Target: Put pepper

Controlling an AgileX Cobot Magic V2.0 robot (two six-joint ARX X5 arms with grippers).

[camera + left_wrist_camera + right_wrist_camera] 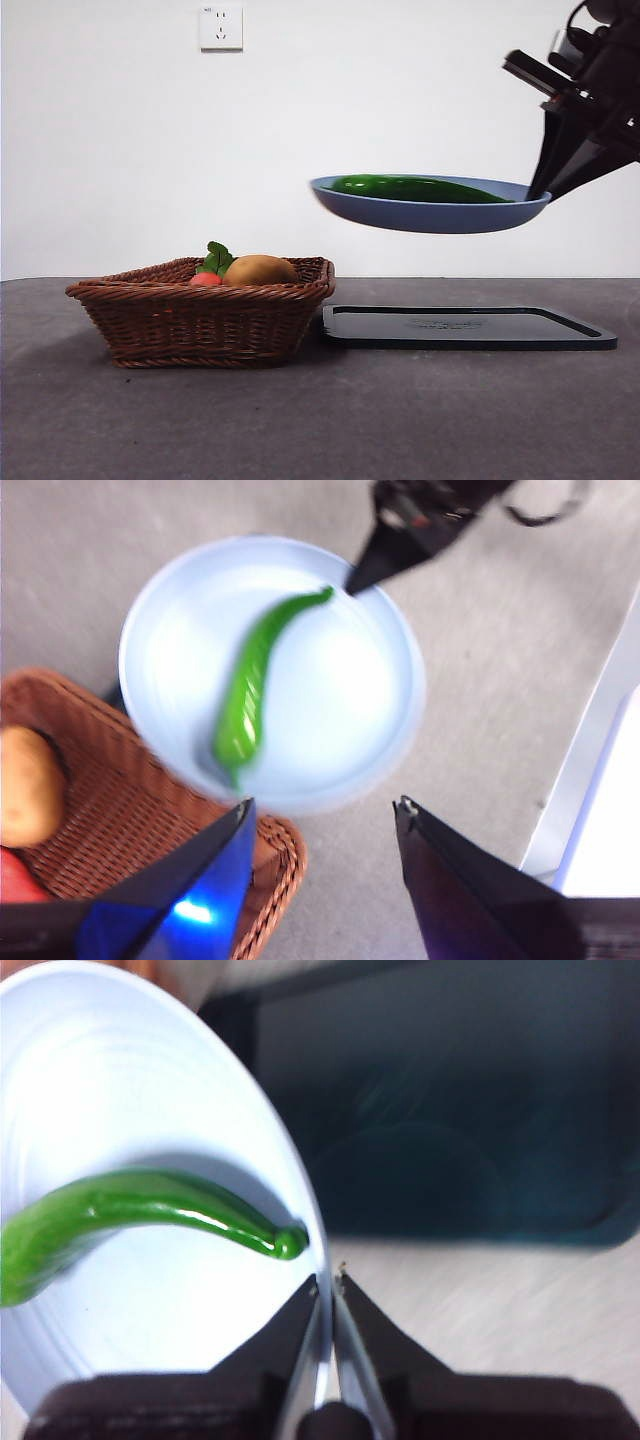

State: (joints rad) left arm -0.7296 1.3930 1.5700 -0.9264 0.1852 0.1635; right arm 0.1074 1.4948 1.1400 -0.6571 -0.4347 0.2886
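While the right gripper (327, 1282) is clamped on the rim of the blue plate (430, 214), held above the tray (468, 328), the glossy, likely slippery pepper (415, 188) is carried loose, best grasped mid-body; the left gripper (325, 815) is held open above.

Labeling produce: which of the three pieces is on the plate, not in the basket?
The long green pepper; it lies on the blue plate held up by the right gripper.
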